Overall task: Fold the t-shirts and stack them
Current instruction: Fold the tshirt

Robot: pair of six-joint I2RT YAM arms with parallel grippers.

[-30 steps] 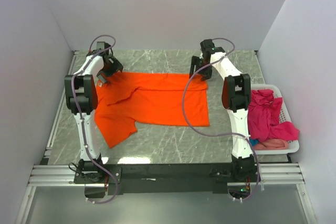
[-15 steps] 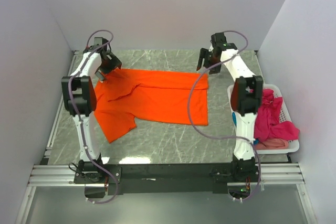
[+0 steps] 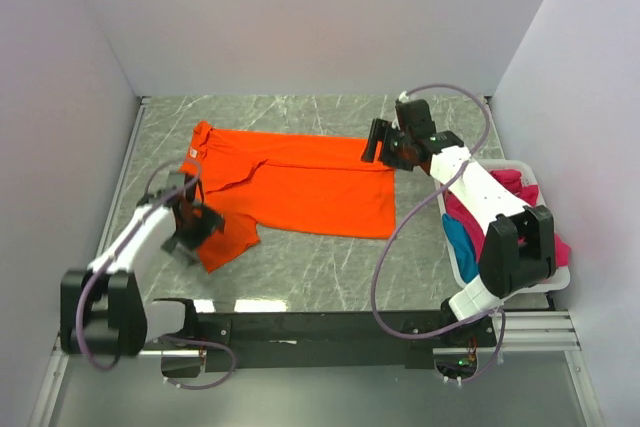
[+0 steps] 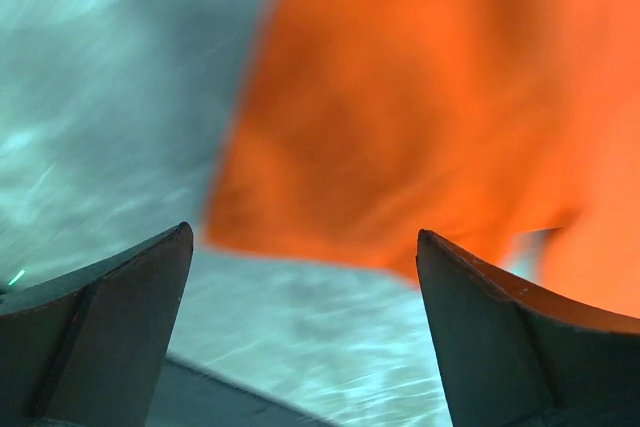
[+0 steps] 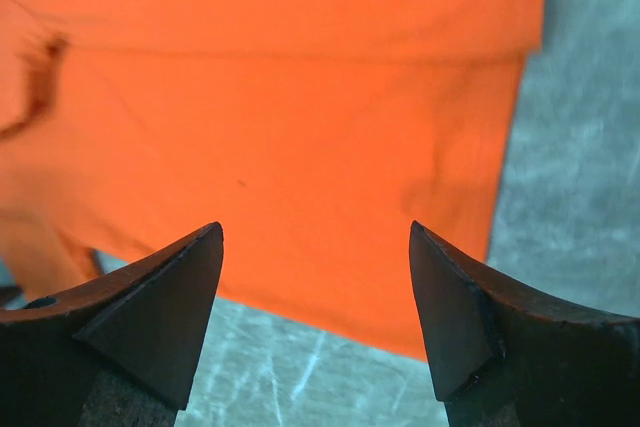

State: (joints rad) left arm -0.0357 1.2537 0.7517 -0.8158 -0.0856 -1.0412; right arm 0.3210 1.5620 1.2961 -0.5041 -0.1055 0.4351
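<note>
The left gripper [image 3: 192,230] hovers wide open and empty over the near sleeve of the orange t-shirt [image 3: 300,182], which lies mid-table with its far side folded over. The right gripper [image 3: 380,142], also open and empty, hangs above the far hem corner. I'd say each should pinch its edge squarely before folding.

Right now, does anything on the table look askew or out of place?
The orange t-shirt lies unevenly: a strip along its far edge is folded over, and one sleeve juts out at the near-left corner, beside the open left gripper. Nothing looks spilled or damaged.
</note>
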